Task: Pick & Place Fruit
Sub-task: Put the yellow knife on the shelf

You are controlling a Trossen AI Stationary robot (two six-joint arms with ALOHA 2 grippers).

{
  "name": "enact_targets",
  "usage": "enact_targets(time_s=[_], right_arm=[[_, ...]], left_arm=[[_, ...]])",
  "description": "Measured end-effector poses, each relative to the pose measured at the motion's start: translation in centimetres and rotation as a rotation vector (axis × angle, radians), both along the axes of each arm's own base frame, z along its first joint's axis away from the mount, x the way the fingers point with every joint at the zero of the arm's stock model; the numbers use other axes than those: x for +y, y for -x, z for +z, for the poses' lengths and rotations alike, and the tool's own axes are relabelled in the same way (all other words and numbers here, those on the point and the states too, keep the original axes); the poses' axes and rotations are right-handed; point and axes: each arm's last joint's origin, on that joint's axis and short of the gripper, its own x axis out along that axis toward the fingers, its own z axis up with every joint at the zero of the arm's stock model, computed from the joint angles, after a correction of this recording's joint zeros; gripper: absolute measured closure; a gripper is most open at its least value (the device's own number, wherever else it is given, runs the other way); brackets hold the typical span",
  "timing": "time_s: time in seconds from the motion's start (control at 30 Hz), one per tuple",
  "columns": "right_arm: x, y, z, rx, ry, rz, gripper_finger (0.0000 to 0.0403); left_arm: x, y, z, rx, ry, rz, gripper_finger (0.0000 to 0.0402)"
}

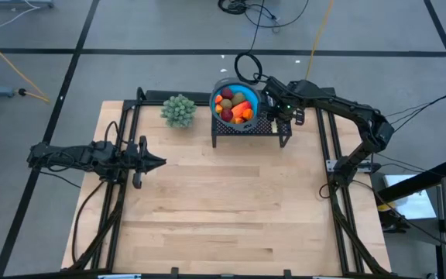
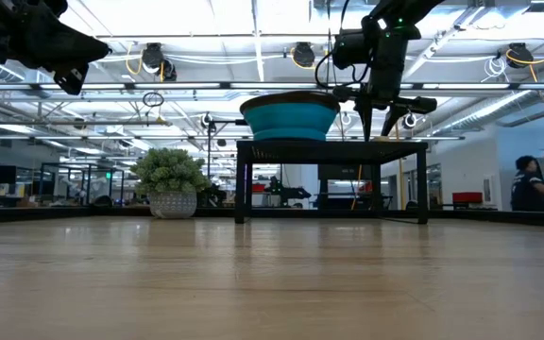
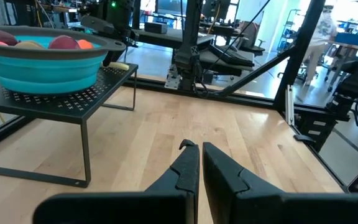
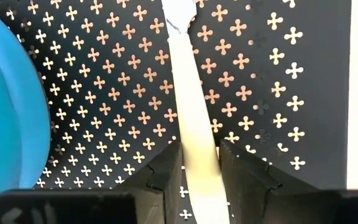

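Note:
A blue bowl (image 1: pixel 217 93) holding the fruit (image 1: pixel 235 105), red, orange and brownish-green pieces, stands on a black perforated stand (image 1: pixel 283 130) at the table's far edge. My right gripper (image 4: pixel 199 155) is over the stand just right of the bowl, pointing steeply down and part open around a thin knife (image 4: pixel 188 93) with a pale yellow handle. My left gripper (image 3: pixel 201 149) hovers shut and level above the table's left side (image 1: pixel 161 162), with nothing in it. My right gripper has the knife's pale yellow handle (image 4: pixel 199 134) between its two fingers, which lie across it and come from above, slanting down. The knife runs on past the fingers over the stand's perforated top (image 4: pixel 253 74). Whether it rests there or is lifted, I cannot tell.
A pale green bushy ball plant (image 1: pixel 179 110) in a white pot stands left of the stand. The table's wooden middle and near part (image 1: pixel 231 201) is bare. Black frame rails (image 1: pixel 327 155) run along the left and right sides. A person (image 2: pixel 535 184) is in the room beyond.

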Motion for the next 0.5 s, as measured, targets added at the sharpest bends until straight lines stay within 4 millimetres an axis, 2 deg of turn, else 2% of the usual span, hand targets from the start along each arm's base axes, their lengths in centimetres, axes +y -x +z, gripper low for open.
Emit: enact_targets(time_s=[0.5], right_arm=[[0.01, 0.00, 0.00, 0.000, -0.001, 0.008, 0.0303]], left_arm=[[0.00, 0.00, 0.00, 0.000, 0.000, 0.000, 0.0382]])
